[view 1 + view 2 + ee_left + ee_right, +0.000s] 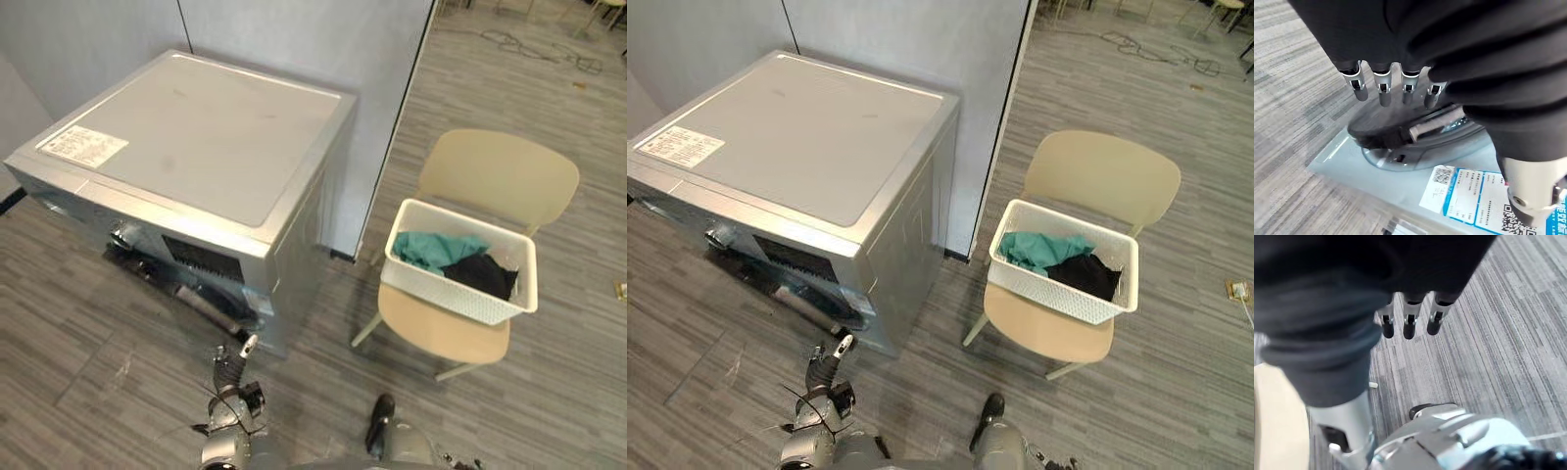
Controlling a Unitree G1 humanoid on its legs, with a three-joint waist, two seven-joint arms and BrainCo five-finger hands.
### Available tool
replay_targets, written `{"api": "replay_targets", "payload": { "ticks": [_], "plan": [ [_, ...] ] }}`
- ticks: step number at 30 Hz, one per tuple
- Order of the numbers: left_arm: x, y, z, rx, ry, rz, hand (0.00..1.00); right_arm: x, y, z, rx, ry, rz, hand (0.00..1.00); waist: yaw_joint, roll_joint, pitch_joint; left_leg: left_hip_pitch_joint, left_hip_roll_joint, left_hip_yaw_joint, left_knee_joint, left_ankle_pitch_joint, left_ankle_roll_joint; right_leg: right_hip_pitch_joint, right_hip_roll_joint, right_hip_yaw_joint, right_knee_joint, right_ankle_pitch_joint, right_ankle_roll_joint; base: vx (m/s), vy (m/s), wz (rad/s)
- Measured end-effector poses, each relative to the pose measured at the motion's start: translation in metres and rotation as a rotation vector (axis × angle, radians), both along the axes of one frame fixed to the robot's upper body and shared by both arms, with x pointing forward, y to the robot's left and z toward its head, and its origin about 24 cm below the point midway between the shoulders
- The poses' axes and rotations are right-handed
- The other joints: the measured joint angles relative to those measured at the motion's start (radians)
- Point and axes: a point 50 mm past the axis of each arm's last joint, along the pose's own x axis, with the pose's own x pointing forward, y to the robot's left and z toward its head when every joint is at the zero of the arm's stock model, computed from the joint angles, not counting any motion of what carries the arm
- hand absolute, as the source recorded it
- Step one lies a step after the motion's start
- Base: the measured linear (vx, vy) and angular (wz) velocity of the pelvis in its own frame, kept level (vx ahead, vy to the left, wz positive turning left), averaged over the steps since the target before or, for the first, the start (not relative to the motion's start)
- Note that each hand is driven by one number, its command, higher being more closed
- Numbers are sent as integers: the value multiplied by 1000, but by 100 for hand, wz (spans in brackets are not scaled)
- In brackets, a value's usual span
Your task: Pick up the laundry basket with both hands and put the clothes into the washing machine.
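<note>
Left hand [1382, 90] and right hand [1409, 323] are hanging low, fingers straight, holding nothing. White perforated plastic laundry basket [456, 294], carrying teal and black clothes [431, 250], is sitting on beige moulded chair [500, 171] beyond. Next, by judgement: approaching squarely, gripping opposite rims level.

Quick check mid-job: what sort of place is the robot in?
Likely an office or lab space set up as a laundry corner: a silver washing machine stands by a grey partition wall, and a white laundry basket of clothes sits on a beige chair.
</note>
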Motion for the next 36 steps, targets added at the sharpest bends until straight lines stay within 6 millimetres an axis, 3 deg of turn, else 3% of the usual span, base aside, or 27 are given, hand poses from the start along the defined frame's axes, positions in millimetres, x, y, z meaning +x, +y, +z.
{"api": "replay_targets", "payload": {
  "ticks": [2,3,4,5,6,7,8,9,10,11,13,15,19,20,21,23,24,26,27,28,29,30,32,33,36],
  "plan": [
    [-11,4,-5,7,32,-8,0,-1,2,0,4,-1,18,0,-12,-8,2,1,4,-10,0,1,1,-76,10,61,336,-79,-5,-159,-45,9],
    [-18,7,-8,15,55,-9,0,-1,4,1,7,-7,30,0,-15,-19,3,5,4,-14,0,-1,-2,-92,25,89,527,-94,-9,-43,-152,32],
    [-26,9,-11,25,78,-18,0,0,8,1,16,-11,44,0,-17,-42,-1,2,-4,-15,2,0,-5,-74,40,93,604,-73,-15,-9,-172,31],
    [-27,10,-12,28,89,-23,0,-1,7,1,13,-9,49,0,-15,-58,-3,-6,-12,-25,4,6,-13,-63,41,93,584,-92,-15,-20,-124,22],
    [-30,5,-14,4,104,-19,0,1,0,2,-9,-9,65,0,-2,-37,-4,-35,-26,-58,-21,38,-7,-65,61,79,541,-89,-7,-50,-89,-5],
    [-34,2,-17,-7,123,-23,0,3,-3,3,-31,-1,97,0,24,-11,-21,-32,-33,-86,-111,109,7,-30,93,84,465,-146,1,-56,-52,-5],
    [-37,3,-17,-6,123,-13,0,2,0,2,-25,1,108,0,22,-27,-24,-28,-44,-74,-139,142,-9,-25,77,82,477,-193,-20,1,-108,28],
    [-36,9,-17,0,119,23,0,-2,10,-1,-6,20,118,0,16,-64,-32,-47,-76,-93,-142,163,-1,29,56,99,395,-268,5,75,-142,52],
    [-36,9,-17,-2,123,27,0,0,10,-1,-9,31,147,0,22,-72,-41,-74,-79,-105,-134,169,1,75,83,97,293,-335,-4,72,-190,32],
    [-36,8,-18,-6,127,22,0,7,5,1,-32,22,178,0,43,-56,-46,-107,-65,-111,-131,188,0,113,126,109,167,-351,-6,29,-132,-11],
    [-27,7,-16,-6,111,17,0,32,9,6,-54,-39,246,0,66,-57,-52,-178,-52,-139,-139,251,21,141,161,114,-16,-352,-6,-48,-135,-8],
    [-17,4,-13,-1,90,-5,0,53,20,9,-47,-88,316,0,64,-46,-46,-218,-64,-176,-156,284,2,157,175,95,-102,-354,-12,-64,-132,44],
    [-7,-7,-10,-2,67,-69,0,74,32,15,-36,-145,360,0,62,-26,-24,-223,-70,-180,-177,355,-16,202,155,1,-106,-361,-32,-83,-85,68],
    [-6,-9,-9,-1,66,-81,0,76,36,15,-27,-153,364,0,59,-38,-17,-234,-61,-104,-171,354,10,210,138,-37,-110,-361,-50,-136,-2,84],
    [-6,-10,-12,-4,78,-88,0,77,36,16,-29,-158,368,0,55,-26,-18,-260,-30,-27,-95,313,63,214,121,-84,-108,-362,-57,-130,22,81],
    [-10,-10,-15,-6,98,-89,0,81,39,18,-38,-171,411,0,34,-30,-15,-289,2,-37,6,284,101,212,89,-115,-108,-362,-57,-87,99,55],
    [-11,-10,-16,-6,104,-91,0,83,40,19,-43,-178,435,0,30,-33,-14,-292,18,-45,36,279,103,212,79,-121,-109,-362,-56,-66,193,30],
    [-15,-8,-20,0,131,-96,0,91,50,24,-60,-204,540,0,17,-29,-14,-273,88,-121,88,273,83,213,50,-130,-108,-346,-29,-35,299,17],
    [-18,-8,-22,1,146,-97,0,94,53,25,-70,-211,571,0,14,-16,-19,-236,100,-144,18,311,67,219,49,-131,-114,-334,-8,6,321,16],
    [-18,-7,-22,2,149,-98,0,95,54,26,-71,-215,574,0,13,1,-25,-203,103,-161,-44,338,23,226,50,-132,-121,-328,3,21,353,34],
    [-16,-6,-22,16,151,-119,0,96,55,27,-74,-221,582,0,3,-7,-26,-164,56,-169,-139,314,-34,243,46,-135,-171,-302,35,15,350,68],
    [-11,-1,-20,47,140,-151,0,103,62,31,-71,-251,601,0,2,-25,-26,-147,-3,-171,-244,328,-58,253,21,-156,-222,-278,54,-1,337,85],
    [-4,1,-16,74,128,-181,0,107,64,33,-66,-272,615,0,5,-41,-28,-152,-45,-183,-293,335,-59,252,-4,-184,-239,-262,75,-40,247,72],
    [-5,7,-16,102,133,-191,0,118,67,38,-71,-299,626,0,12,-42,-27,-163,-89,-197,-309,352,-35,251,-34,-189,-255,-243,78,-85,218,61],
    [-9,9,-16,120,137,-196,0,154,81,55,-79,-398,693,0,15,-22,-13,-174,-135,-201,-329,369,-9,248,-67,-189,-268,-220,106,-106,141,29]
  ]
}}
